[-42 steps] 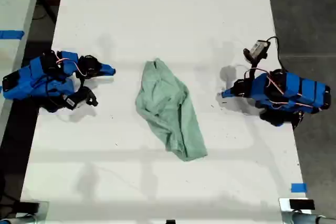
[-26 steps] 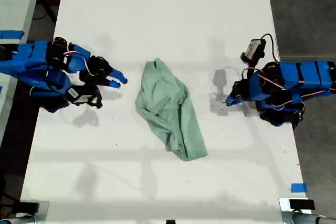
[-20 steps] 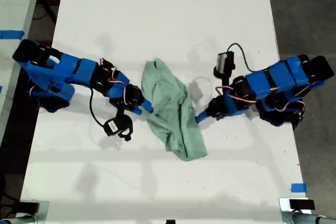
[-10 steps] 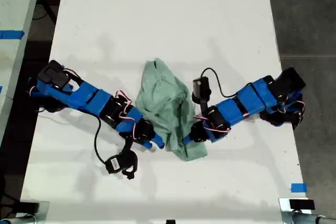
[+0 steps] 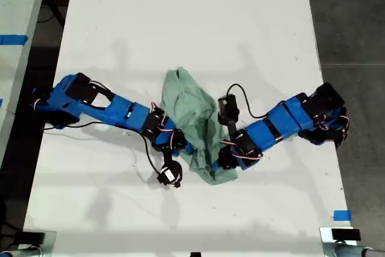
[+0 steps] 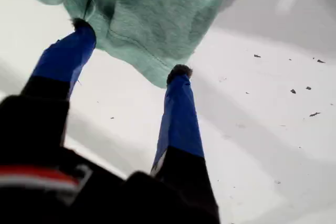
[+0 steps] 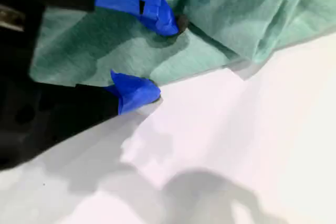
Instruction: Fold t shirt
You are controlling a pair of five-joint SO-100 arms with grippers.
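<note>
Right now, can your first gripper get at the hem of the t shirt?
Probably yes. My first gripper is open, and the tips of both fingers sit right at the hem of the t shirt. Nothing lies between them, and apart from the shirt only bare table surrounds them.

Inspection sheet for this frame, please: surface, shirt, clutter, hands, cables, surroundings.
Surface: white table, a few dark specks.
Job's things: t shirt, crumpled mid-table, not yet folded.
Clutter: nothing seen.
Hands: my first hand open, tips at the shirt's hem; my second hand open, straddling a shirt edge.
Cables: black cable looping above one arm; another by the other.
Surroundings: blue tape on the table; grey floor.
</note>
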